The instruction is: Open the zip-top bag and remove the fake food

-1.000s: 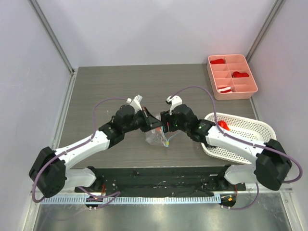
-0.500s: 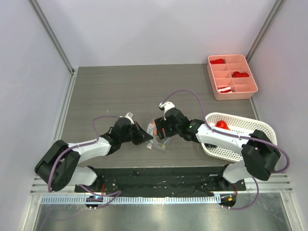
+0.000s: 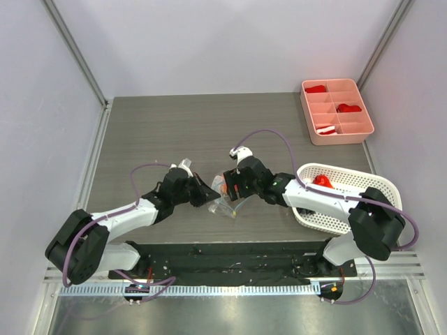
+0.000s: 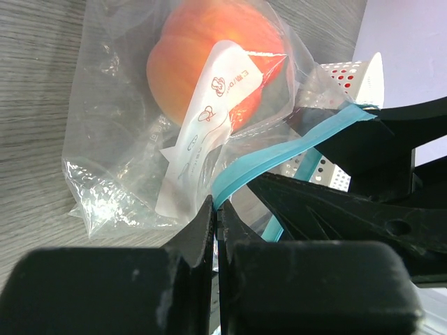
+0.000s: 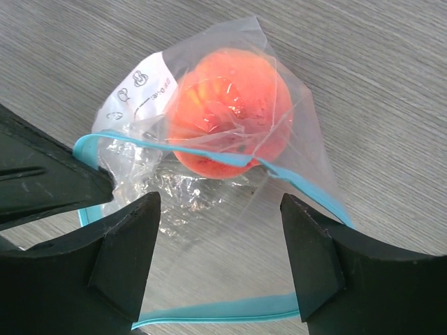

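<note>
Two robot arms meet over the zip-top bag [image 3: 228,204] near the front middle of the grey wood-grain table [image 3: 174,132]. The left gripper [image 4: 215,209] is clamped tight on the bag's teal zip strip [image 4: 279,150], its jaws pressed together with the strip caught between them. The right gripper [image 5: 220,209] stands with its jaws wide apart above the bag's parted mouth, gripping nothing that can be seen. The fake food [image 5: 230,115], a round orange-peach fruit, sits inside the clear plastic beside a white printed label [image 4: 202,132], and the bag's far end lies on the table.

A second ago both wrists met farther up the table with the bag hanging between them. Since then the arms have come down and nearer the bases, and the bag has dropped with them. Over the last half second the scene has hardly changed.

To the right, the white perforated basket [image 3: 363,185] holds a red piece [image 3: 322,181]. The pink divided tray [image 3: 363,131] sits at the far right corner.
</note>
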`<state>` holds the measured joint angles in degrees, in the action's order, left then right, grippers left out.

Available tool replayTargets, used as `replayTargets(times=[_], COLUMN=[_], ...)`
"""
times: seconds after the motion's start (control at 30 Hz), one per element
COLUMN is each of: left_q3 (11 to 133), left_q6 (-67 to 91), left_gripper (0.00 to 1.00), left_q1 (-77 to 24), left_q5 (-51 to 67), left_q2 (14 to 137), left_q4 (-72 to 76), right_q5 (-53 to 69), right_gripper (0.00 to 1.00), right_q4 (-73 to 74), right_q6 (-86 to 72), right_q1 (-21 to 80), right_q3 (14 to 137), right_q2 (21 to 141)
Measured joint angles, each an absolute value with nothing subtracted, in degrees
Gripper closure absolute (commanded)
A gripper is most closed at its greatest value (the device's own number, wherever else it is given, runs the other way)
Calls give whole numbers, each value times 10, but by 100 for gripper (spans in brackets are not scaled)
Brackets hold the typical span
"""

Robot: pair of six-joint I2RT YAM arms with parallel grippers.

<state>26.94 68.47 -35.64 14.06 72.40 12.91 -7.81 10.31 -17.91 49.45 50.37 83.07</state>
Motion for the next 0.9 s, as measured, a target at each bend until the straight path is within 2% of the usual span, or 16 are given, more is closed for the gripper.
replayTargets(times=[0.17, 0.27, 0.57, 0.63, 0.9], left_q3=[269, 269, 270, 264, 241], left_q6=[685, 685, 686, 688, 701], left_gripper=[100, 100, 100, 100, 100], left_q1=[-356, -356, -355, -355, -351], left_q5=[136, 133, 127, 121, 91], left_q2=[724, 724, 745, 752, 753], left_q4=[124, 121, 123, 132, 146], right_q5=[-82, -75, -90, -103, -115], right_gripper=[26, 16, 6, 7, 21], right_q4=[99, 75, -83, -129, -208], right_q6=[-176, -174, -171, -171, -182], right_q1=[495, 496, 506, 508, 514], right_q3=[504, 503, 477, 460, 457], right_q2=[836, 836, 907, 928, 986])
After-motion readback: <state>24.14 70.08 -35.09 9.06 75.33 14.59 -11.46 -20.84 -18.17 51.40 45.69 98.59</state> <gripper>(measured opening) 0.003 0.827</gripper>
